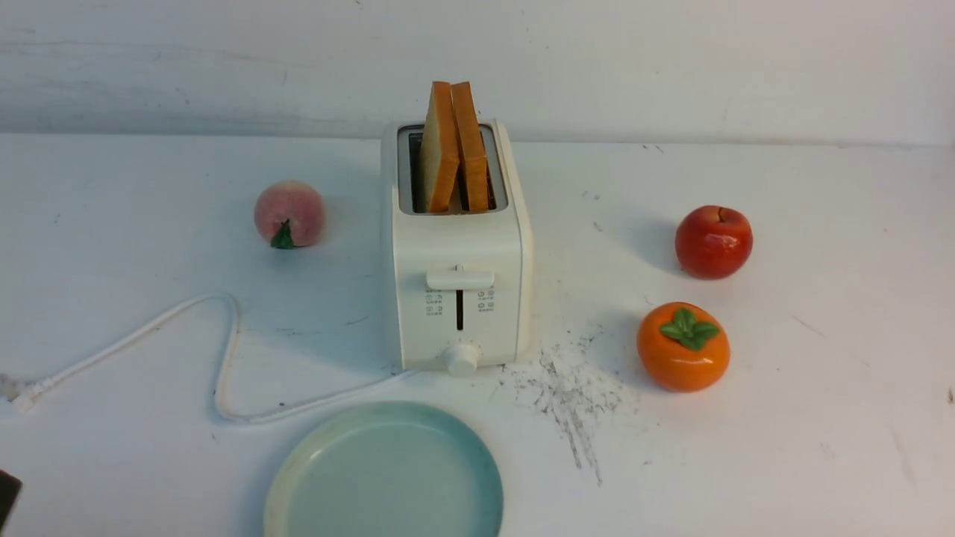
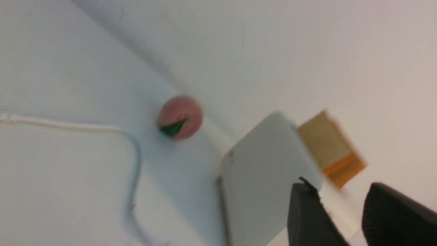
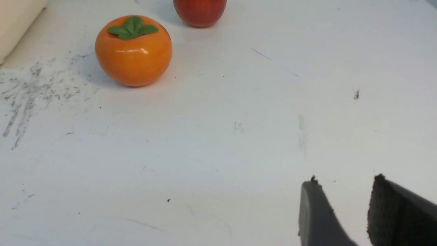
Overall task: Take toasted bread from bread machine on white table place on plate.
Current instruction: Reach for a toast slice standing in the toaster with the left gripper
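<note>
Front view: two toasted bread slices [image 1: 439,149], one plate [image 1: 388,477].

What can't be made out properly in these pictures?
- Front view: the plate loses its near edge to the frame's bottom. The toast is half hidden inside the toaster, whose label marks are too small to read.
- Left wrist view: blur smears the peach and toaster.
- Right wrist view: the picture's edge cuts off the apple, and only the jaws' tips show.
</note>
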